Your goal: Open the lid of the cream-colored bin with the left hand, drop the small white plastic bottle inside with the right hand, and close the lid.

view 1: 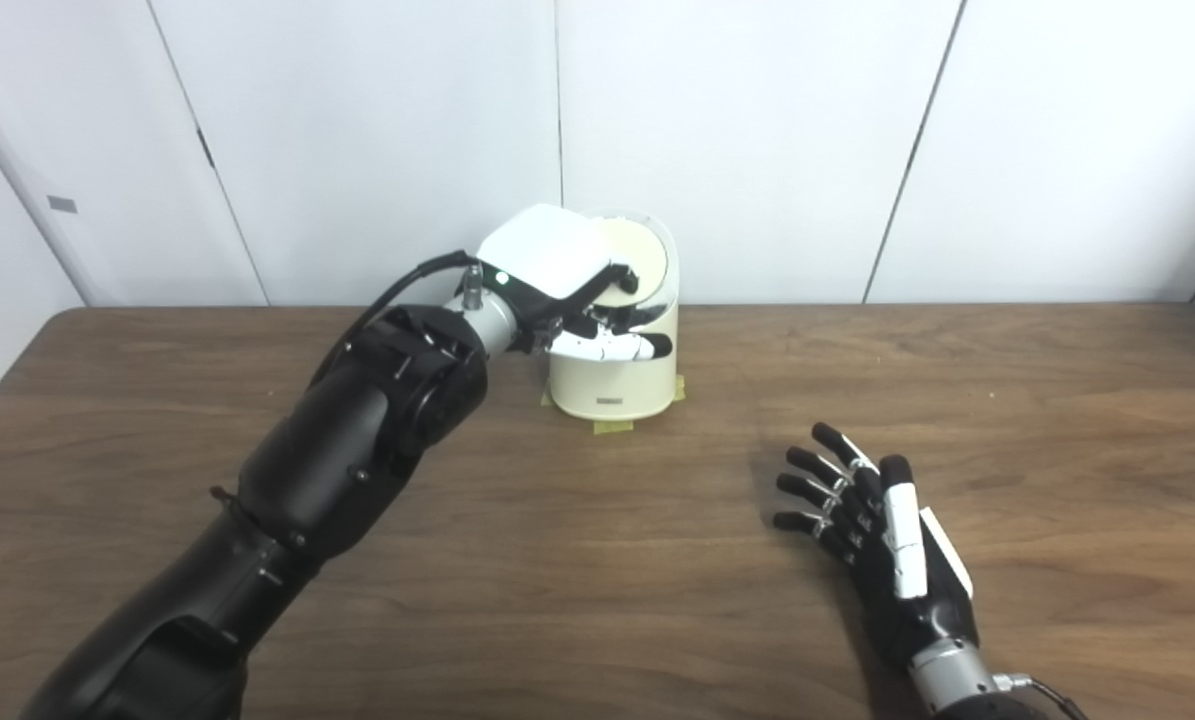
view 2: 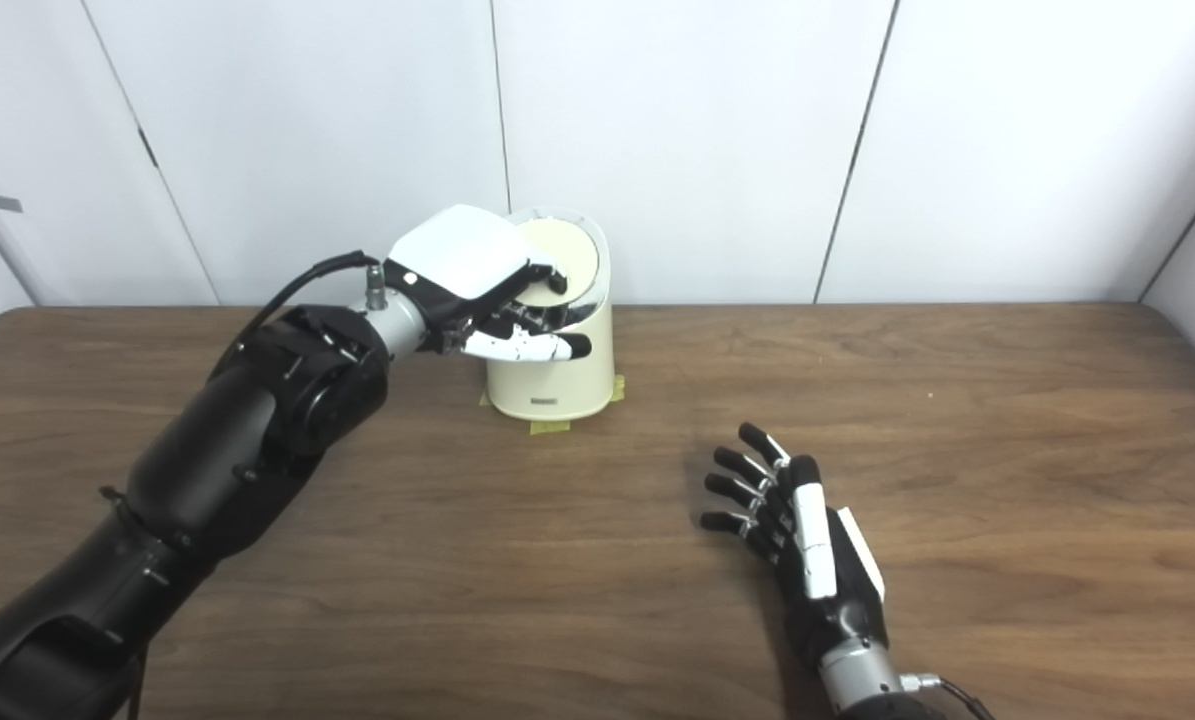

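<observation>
So the cream-colored bin [view 1: 614,385] sat near the back edge of the wooden tabletop [view 1: 597,560], close to the white wall panels [view 1: 757,140], with bits of yellowish tape [view 1: 612,427] poking out under its base. Its lid [view 1: 640,262] was tipped up nearly vertical. The left hand [view 1: 567,290] was right at the bin's mouth, fingers [view 1: 625,347] curled across the opening and touching the lid's lower edge, and its white back cover blocked the left half of the rim. Looked like it was propping the lid rather than gripping it, but honestly hard to tell from here.

The right hand [view 2: 807,545] hovered well apart over bare wood, fingers [view 2: 732,490] spread and holding nothing.

The small white bottle didn't show in either view. The right eye view showed a little more of the lid's round face beside the hand.
</observation>
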`<state>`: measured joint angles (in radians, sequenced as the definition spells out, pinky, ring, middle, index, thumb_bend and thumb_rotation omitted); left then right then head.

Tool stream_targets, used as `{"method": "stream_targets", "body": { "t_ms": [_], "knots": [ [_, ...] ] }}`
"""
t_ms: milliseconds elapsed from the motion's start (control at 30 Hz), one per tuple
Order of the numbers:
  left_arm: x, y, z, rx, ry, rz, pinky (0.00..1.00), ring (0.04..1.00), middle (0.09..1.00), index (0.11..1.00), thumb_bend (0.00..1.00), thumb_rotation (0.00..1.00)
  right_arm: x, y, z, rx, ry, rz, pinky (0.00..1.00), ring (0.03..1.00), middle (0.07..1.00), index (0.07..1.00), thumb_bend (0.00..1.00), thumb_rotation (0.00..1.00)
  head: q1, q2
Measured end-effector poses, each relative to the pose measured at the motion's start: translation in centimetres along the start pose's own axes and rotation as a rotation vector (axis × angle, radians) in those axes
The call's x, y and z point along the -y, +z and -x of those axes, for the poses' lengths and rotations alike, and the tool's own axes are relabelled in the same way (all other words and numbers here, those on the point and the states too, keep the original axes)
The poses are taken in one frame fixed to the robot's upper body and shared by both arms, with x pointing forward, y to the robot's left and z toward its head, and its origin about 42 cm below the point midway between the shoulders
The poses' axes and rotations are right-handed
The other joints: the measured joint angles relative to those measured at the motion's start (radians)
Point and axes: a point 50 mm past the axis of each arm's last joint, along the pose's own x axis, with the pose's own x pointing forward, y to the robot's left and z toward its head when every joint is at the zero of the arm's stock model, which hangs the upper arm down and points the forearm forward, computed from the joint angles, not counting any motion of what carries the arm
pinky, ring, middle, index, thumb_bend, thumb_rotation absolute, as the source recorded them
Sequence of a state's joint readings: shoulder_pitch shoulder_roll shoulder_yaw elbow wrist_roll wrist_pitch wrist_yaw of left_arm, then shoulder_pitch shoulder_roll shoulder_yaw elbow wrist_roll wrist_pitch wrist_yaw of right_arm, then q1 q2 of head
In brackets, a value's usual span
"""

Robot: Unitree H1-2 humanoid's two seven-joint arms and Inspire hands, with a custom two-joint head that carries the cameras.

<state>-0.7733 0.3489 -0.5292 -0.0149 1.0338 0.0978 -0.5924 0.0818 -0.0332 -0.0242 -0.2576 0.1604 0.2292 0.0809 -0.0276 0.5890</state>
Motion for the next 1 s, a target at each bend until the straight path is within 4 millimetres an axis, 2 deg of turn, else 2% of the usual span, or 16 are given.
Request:
{"method": "stream_targets", "body": {
  "t_ms": [433, 833, 1000],
  "knots": [
    [0.8, 0.9, 0.1, -0.008, -0.036, 0.006, 0.87, 0.891, 0.869, 0.858, 0.59, 1.00, -0.2, 0.4, 0.1, -0.006, -0.016, -0.006, 0.65, 0.791, 0.830, 0.890, 0.61, 1.00, -0.018, 0.003],
    [0.7, 0.8, 0.2, -0.012, -0.036, 0.003, 0.87, 0.873, 0.851, 0.844, 0.60, 1.00, 0.2, 1.1, 0.1, 0.013, -0.030, -0.020, 0.62, 0.770, 0.830, 0.898, 0.61, 1.00, -0.017, 0.002],
    [0.3, 0.4, 0.5, -0.016, -0.020, 0.018, 0.83, 0.857, 0.839, 0.834, 0.60, 1.00, 0.2, 1.2, -0.2, 0.020, -0.035, -0.021, 0.62, 0.770, 0.831, 0.892, 0.61, 1.00, -0.014, -0.002]
  ]
}}
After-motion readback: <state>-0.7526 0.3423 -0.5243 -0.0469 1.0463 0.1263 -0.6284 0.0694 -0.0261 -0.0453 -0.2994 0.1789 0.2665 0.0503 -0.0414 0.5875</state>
